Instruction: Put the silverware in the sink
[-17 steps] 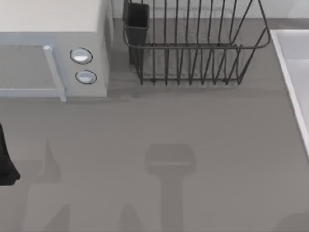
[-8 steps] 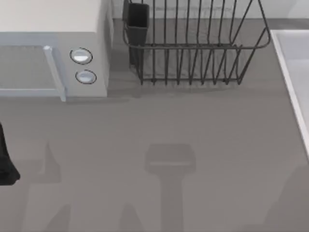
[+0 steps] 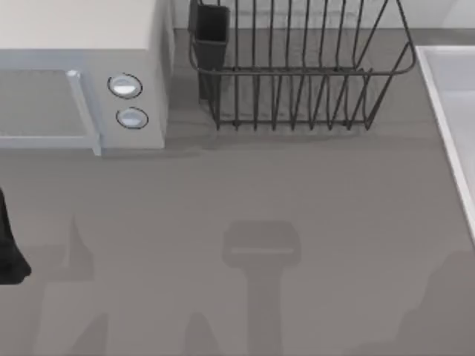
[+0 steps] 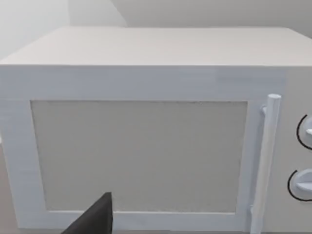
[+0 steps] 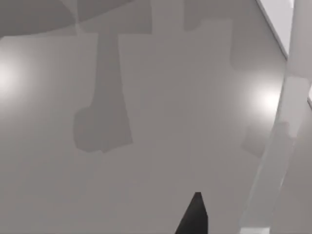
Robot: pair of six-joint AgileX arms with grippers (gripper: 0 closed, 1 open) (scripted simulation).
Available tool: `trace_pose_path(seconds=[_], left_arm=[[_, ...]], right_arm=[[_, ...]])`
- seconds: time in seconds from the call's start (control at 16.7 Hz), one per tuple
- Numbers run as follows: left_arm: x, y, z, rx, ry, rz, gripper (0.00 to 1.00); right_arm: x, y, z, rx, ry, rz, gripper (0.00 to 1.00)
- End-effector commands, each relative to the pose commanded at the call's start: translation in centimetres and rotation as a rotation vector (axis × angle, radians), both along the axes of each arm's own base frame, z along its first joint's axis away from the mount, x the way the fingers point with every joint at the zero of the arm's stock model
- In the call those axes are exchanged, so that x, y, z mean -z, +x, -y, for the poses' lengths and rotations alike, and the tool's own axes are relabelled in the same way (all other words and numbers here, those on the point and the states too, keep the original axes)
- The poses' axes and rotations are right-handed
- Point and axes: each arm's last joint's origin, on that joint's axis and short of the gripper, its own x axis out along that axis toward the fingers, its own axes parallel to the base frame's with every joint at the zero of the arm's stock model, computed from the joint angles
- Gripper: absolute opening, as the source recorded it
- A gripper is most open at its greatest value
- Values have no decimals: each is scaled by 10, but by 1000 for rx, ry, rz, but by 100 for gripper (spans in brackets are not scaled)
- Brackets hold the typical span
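Note:
The silverware is out of view. The sink (image 3: pixel 448 96) is a pale basin with a lighter raised rim at the table's right edge. Its pale rim (image 5: pixel 294 87) also cuts across the top right corner of the right wrist view. A dark part of my left arm (image 3: pixel 9 245) sits at the table's left edge, in front of the microwave. A dark tip of my left gripper (image 4: pixel 95 219) faces the microwave door. A dark tip of my right gripper (image 5: pixel 194 215) hangs over bare grey table beside the sink's rim.
A white microwave (image 3: pixel 82 81) with two round knobs fills the back left, its door (image 4: pixel 139 156) shut. A dark wire dish rack (image 3: pixel 297 74) with a dark cup (image 3: pixel 211 30) stands at the back middle. Arm shadows lie on the grey table (image 3: pixel 297 193).
A shadow at the table's front right has spread in from the right edge. My left arm has not moved.

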Motion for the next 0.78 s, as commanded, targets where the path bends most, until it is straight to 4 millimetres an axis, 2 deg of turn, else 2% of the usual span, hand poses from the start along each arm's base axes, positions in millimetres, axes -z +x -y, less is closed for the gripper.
trace_pose_path(seconds=[0.12,0.3,0.54,0.78], left_arm=[[0,0,0,0,0,0,100],[0,0,0,0,0,0,100],[0,0,0,0,0,0,100],[0,0,0,0,0,0,100]], right_arm=[[-2,16,3,-6,9,-22,0],[-7,56,9,-19,23,-61,0],[-15,131,12,-31,21,-77,0],[-14,202,-1,-28,6,-55,0]])
